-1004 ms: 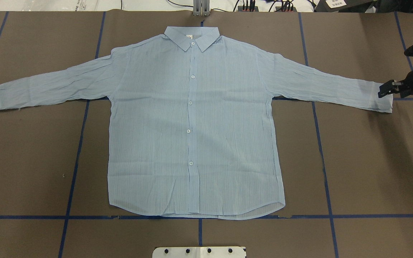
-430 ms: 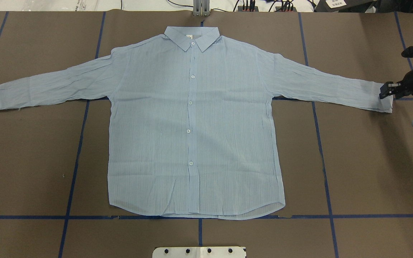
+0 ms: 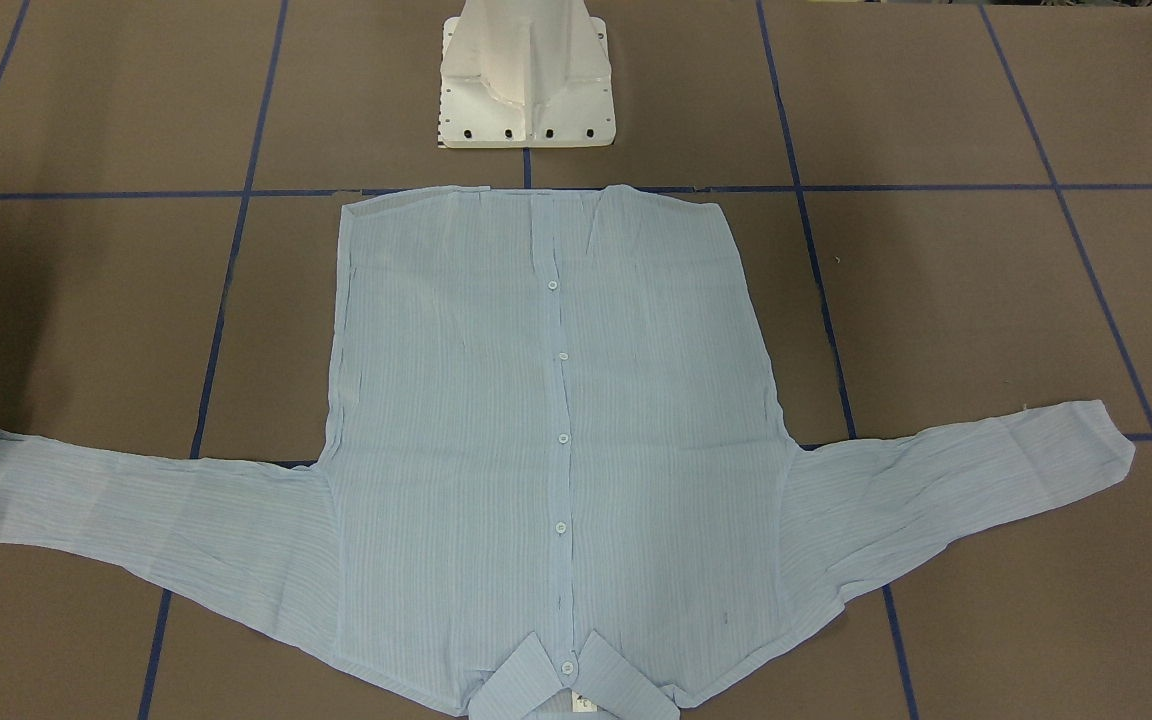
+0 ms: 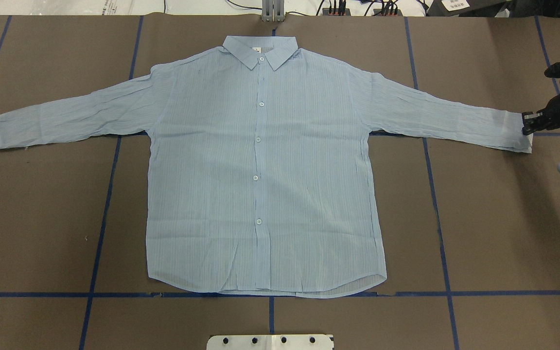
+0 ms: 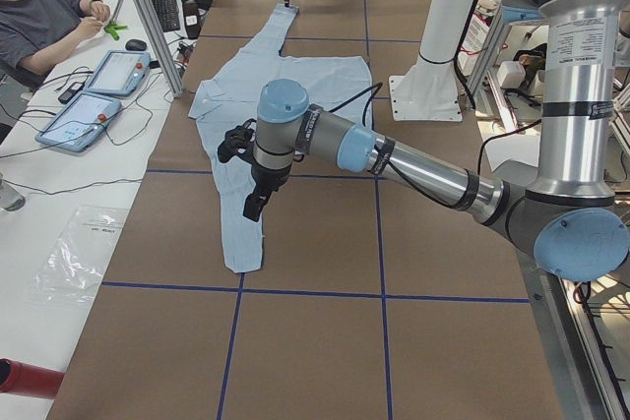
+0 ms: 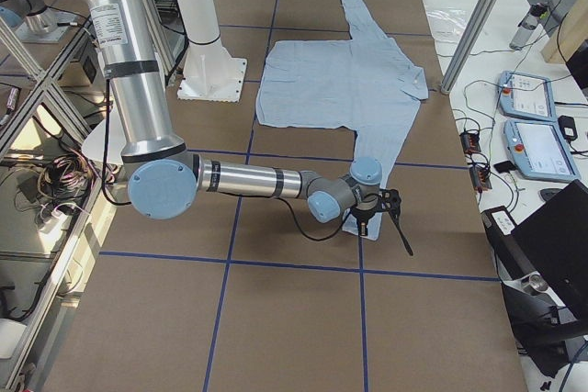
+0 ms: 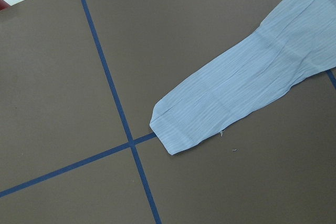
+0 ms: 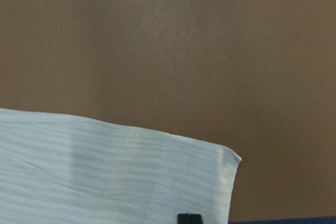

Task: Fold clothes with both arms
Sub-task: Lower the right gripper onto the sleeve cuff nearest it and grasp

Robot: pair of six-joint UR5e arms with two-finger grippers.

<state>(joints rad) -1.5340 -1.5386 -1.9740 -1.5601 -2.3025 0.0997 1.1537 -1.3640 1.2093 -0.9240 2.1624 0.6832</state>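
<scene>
Seen from overhead, the thin light-blue striped long-sleeved button-up shirt (image 4: 260, 170) lies flat and front-up on the brown paper-covered table (image 4: 494, 233). Its pointed collar (image 4: 260, 48) is at the far edge and its hem is nearest the white pedestal base (image 4: 270, 341), so the body runs away from the robot. The two sleeves are spread out sideways and make the longest line, running across the table. The black two-finger right gripper (image 4: 528, 124) sits at the outer edge of the right-side cuff (image 4: 516, 136); its jaws are nearly shut, but whether they have hold of the cloth cannot be told. The front-facing view shows the same layout turned round, with the collar at the bottom, the hem by the pedestal, and the button row straight down the middle. In the left-end view the silver-grey left arm (image 5: 394, 159) holds the black left gripper (image 5: 251, 211) pointing down above the near sleeve; its opening cannot be judged. A person (image 5: 39, 17) sits at the side bench. In the right-end view the right arm reaches low to the near cuff. The left wrist view looks down on the other cuff (image 7: 173, 129), which lies beside a crossing of blue tape lines (image 7: 113, 98). The right wrist view shows the cuff corner very close, with two black fingertips close together at the bottom edge.
</scene>
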